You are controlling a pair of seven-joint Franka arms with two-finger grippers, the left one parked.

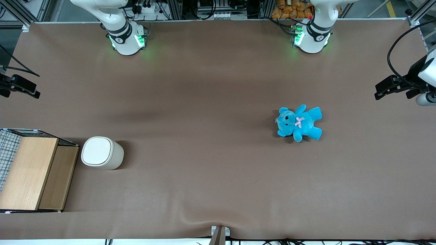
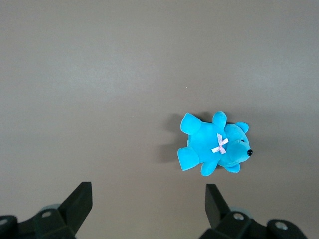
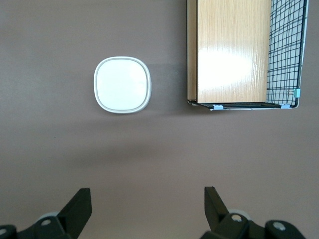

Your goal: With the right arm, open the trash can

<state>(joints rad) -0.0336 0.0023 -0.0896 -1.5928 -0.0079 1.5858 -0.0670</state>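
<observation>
The trash can (image 1: 102, 152) is a small cream-white bin with a paler white lid, standing upright on the brown table toward the working arm's end. Its lid lies flat and shut. In the right wrist view I see the trash can (image 3: 122, 84) from straight above. My right gripper (image 3: 147, 201) hangs high above the table, open and empty, with its black fingers (image 3: 79, 206) spread wide over bare table, apart from the bin. In the front view the gripper (image 1: 32, 92) shows as a black shape at the table's edge, farther from the front camera than the bin.
A wooden-topped box with wire mesh (image 1: 30, 170) stands right beside the trash can, at the table's end; it also shows in the right wrist view (image 3: 234, 50). A blue teddy (image 1: 299, 122) lies toward the parked arm's end, seen too in the left wrist view (image 2: 214, 144).
</observation>
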